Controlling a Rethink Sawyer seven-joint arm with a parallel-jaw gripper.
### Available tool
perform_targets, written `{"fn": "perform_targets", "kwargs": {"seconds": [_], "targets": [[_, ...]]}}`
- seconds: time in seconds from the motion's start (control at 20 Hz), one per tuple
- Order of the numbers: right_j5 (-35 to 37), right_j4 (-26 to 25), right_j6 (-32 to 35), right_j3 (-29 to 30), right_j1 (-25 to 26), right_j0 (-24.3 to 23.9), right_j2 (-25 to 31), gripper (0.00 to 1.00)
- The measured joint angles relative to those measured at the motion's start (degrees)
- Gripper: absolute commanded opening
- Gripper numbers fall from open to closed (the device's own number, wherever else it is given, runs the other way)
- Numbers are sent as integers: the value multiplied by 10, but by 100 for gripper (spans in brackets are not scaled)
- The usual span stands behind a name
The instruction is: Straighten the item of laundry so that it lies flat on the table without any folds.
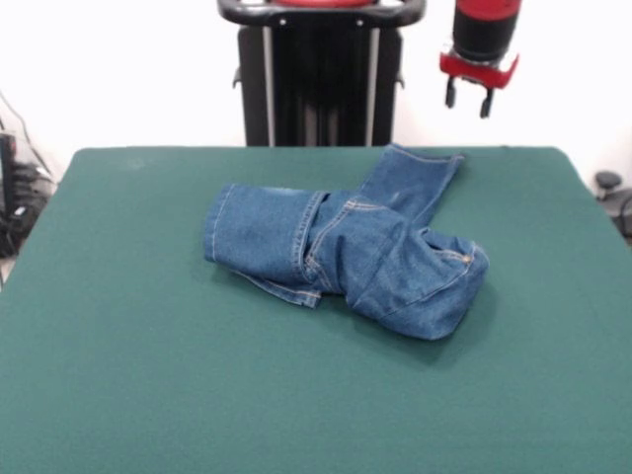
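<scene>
The red and black arm comes down from the top edge at the right of the front view, its last link held slightly tilted, so that only the red wrist section and the gripper point(468, 98) show. The gripper hangs in the air above the table's far edge, pointing down at a slight tilt, and touches nothing. Its two short dark fingers point(450, 95) stand apart with a clear gap between them, and that gap holds nothing: the jaws are open and empty.

The jeans point(346, 252) lie on the dark green table point(118, 375), a little toward the far side and slightly right of the middle. They are bunched and folded over themselves rather than flat. One leg runs off toward the far right (its hemmed end lies close to the far edge, roughly under the gripper but well below it). The other leg is doubled across to the left, its hemmed cuff facing left with tan stitching visible along it. The seat and waist make a rounded hump at the near right, where a pocket seam and a small metal rivet show. A bit of denim edge pokes out beneath the folded leg on the near side.
</scene>
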Motion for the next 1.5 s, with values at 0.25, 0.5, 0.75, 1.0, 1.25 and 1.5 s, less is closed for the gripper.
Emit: {"fn": "perform_targets", "kwargs": {"seconds": [0.25,0.5,0.75,1.0,1.25,1.5], "targets": [[-27,-2,0,-9,21,-15,0,100],[-80,-14,0,-22,55,-34,1,100],[-129,-24,0,-37,98,-43,2,100],[-142,-45,0,-43,113,-47,4,100],[-142,-58,0,-45,115,-53,4,100],[-142,-62,0,-46,115,-54,4,100]]}}
